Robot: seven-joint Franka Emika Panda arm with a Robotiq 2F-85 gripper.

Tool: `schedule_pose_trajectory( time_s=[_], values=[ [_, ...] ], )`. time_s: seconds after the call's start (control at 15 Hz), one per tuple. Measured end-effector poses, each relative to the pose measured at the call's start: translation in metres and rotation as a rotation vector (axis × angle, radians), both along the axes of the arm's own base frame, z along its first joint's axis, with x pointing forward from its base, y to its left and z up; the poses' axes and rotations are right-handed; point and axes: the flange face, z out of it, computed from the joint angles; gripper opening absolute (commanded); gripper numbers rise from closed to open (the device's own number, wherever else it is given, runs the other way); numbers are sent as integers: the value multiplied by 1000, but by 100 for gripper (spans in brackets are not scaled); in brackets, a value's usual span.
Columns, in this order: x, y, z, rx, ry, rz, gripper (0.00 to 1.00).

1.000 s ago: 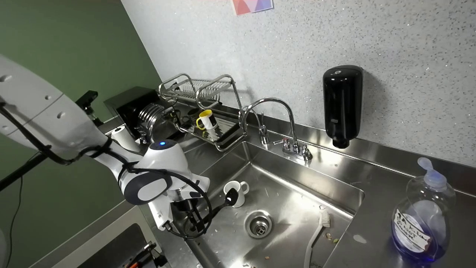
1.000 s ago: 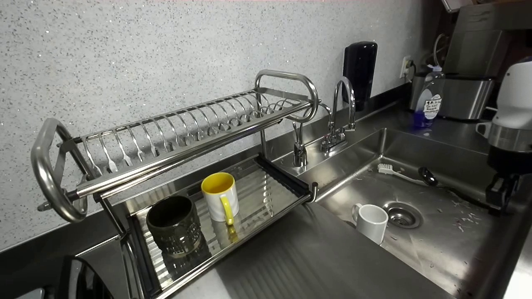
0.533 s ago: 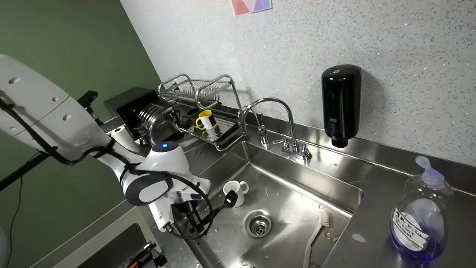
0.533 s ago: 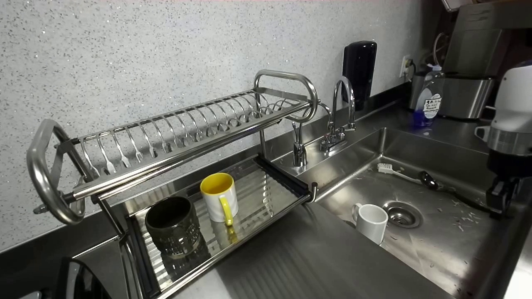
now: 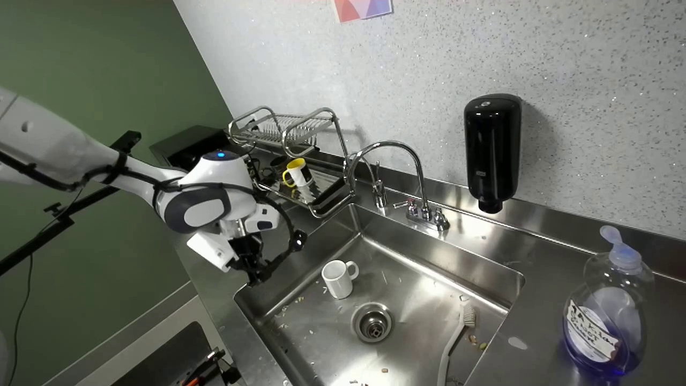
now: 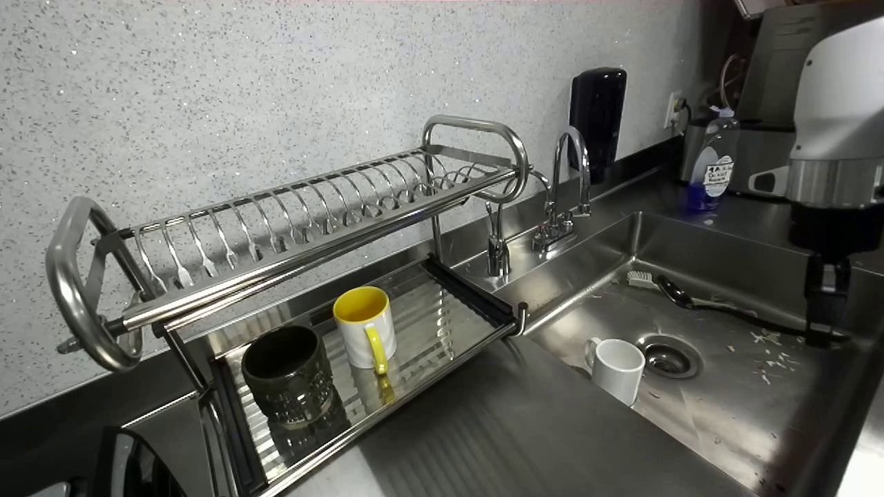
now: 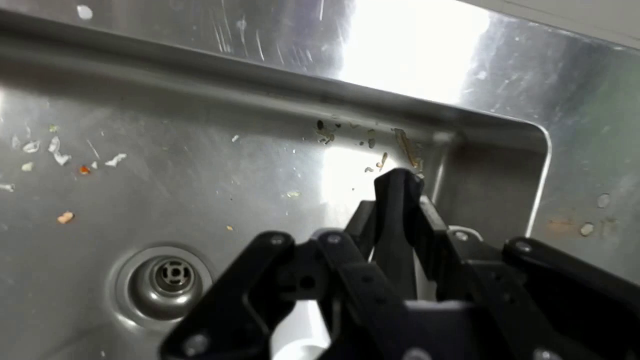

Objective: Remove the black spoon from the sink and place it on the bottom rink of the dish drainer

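Observation:
My gripper (image 5: pixel 256 274) is shut on the handle of the black spoon (image 5: pixel 281 258) and holds it above the sink (image 5: pixel 418 300), near the basin's end wall on the drainer side. In an exterior view the gripper (image 6: pixel 822 335) and the spoon (image 6: pixel 746 317) show over the basin, the rounded end pointing away from the fingers. In the wrist view the handle (image 7: pixel 397 200) stands between the two fingertips of the gripper (image 7: pixel 399 215); the rounded end is hidden there. The dish drainer (image 6: pixel 321 250) stands beside the sink; its lower tier is a ribbed tray (image 6: pixel 425 331).
A white mug (image 5: pixel 337 280) and a white brush (image 5: pixel 454 343) lie in the sink. A yellow-white mug (image 6: pixel 366 335) and a dark mug (image 6: pixel 286 376) stand on the lower tray, under the upper tier. The faucet (image 5: pixel 396 143) arches between drainer and basin. A soap bottle (image 5: pixel 605 321) stands farther along.
My gripper has risen with the spoon and shifted, in an exterior view up and to the left. The spoon no longer overlaps the white mug there. The gripper stays shut on it.

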Motion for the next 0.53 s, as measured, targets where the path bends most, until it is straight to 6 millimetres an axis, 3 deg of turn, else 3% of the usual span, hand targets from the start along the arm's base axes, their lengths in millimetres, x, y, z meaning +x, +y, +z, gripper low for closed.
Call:
schedule_pose_trajectory(
  time_s=[0.27,0.33,0.53],
  values=[
    [26,46,48,20,7,101,6],
    [34,57,55,27,15,124,24],
    [59,78,53,46,43,163,24]
  ],
)
